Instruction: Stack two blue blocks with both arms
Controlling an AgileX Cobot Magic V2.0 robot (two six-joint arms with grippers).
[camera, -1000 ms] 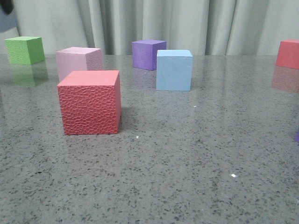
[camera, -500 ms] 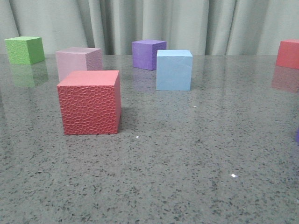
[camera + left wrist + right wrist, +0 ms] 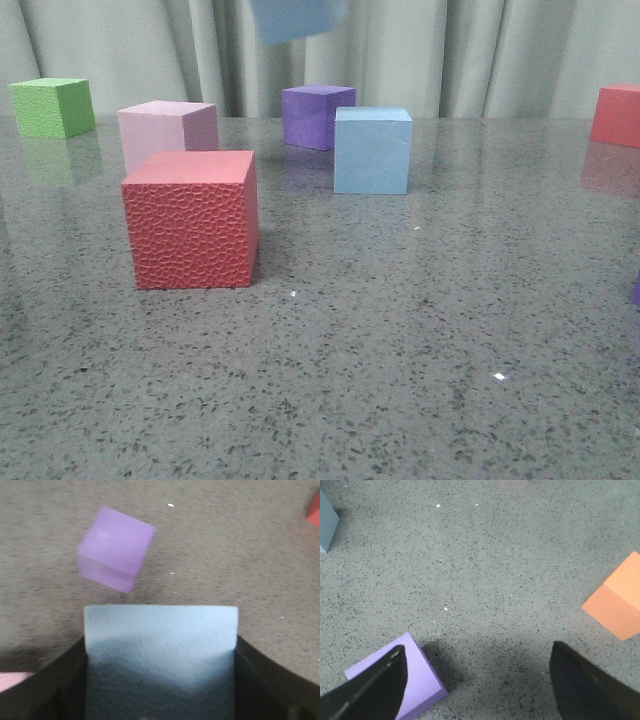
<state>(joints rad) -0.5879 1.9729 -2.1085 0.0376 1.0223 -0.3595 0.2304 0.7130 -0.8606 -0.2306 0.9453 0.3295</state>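
In the front view, a pale sky-blue smooth cube (image 3: 373, 150) sits on the speckled grey table (image 3: 400, 340), a bit right of the middle of the frame. At the very top of the frame, left of the middle, hangs a second pale sky-blue cube (image 3: 298, 18), blurred and high in the air. It is not above the first one; it is off to the left. Just behind the sitting blue cube is a darker purple cube (image 3: 316, 116). A bumpy red cube (image 3: 192, 220) is in the lower left.

In the left wrist view, the left gripper (image 3: 160, 680) is clamped around the lifted blue cube, which fills the lower middle of the frame. The purple cube shows in the upper left. This picture is blurry. If the cube comes down while it is off to one side, it could land on an edge, tip off, or bump the purple cube.

In the right wrist view, the right gripper (image 3: 477, 680) has its fingers spread wide with nothing between them. A small purple cube (image 3: 402, 680) lies at the lower left and an orange cube (image 3: 617, 605) at the right edge. It could bump one if it drops low.
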